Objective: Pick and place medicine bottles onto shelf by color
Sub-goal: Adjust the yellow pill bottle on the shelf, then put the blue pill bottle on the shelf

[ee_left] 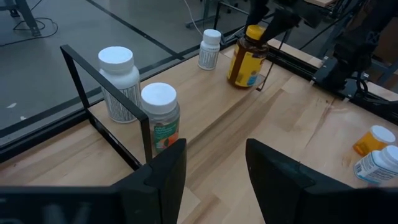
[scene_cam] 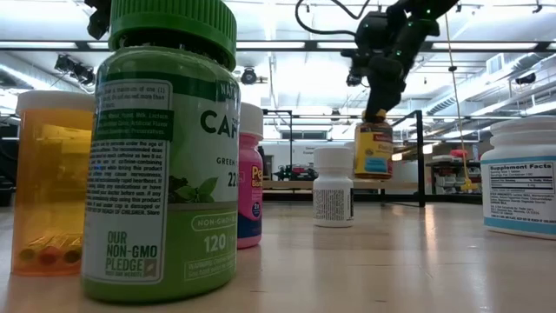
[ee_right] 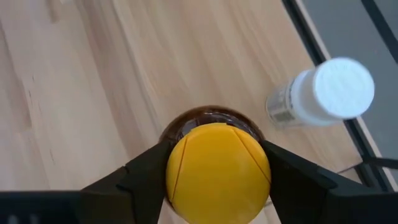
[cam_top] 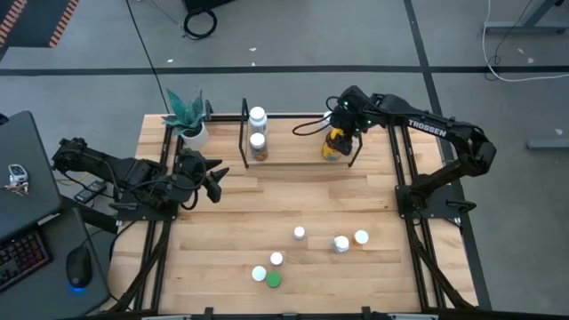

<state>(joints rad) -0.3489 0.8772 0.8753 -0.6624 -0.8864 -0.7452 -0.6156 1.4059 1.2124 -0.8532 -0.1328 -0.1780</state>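
Note:
My right gripper (cam_top: pixel 339 132) is shut on a dark amber bottle with a yellow cap (cam_top: pixel 332 147), over the right end of the shelf (cam_top: pixel 302 162), a black rod rack on a pale wooden base. Two white-capped bottles (cam_top: pixel 257 116) (cam_top: pixel 258 141) stand on the shelf's left end. In the left wrist view a third white-capped bottle (ee_left: pixel 209 48) stands beside the amber one (ee_left: pixel 247 61). My left gripper (cam_top: pixel 212 178) is open and empty, left of the shelf. Several loose bottles stand near the table's front, one of them green-capped (cam_top: pixel 274 280). My right gripper pinches the amber bottle's yellow cap (ee_right: pixel 217 169) between its two fingers (ee_right: pixel 144 177), one on each side. The fingers come from above, pointing down. The bottle (scene_cam: pixel 373 149) hangs below them, slightly tilted, its base just above the shelf's wooden base.
A potted plant (cam_top: pixel 188 116) stands at the far left corner beside the shelf. The loose bottles (cam_top: pixel 299 233) (cam_top: pixel 341 244) (cam_top: pixel 361 237) (cam_top: pixel 259 274) cluster at the near middle. Black arm frames run along both table sides. A keyboard and mouse lie off the left edge.

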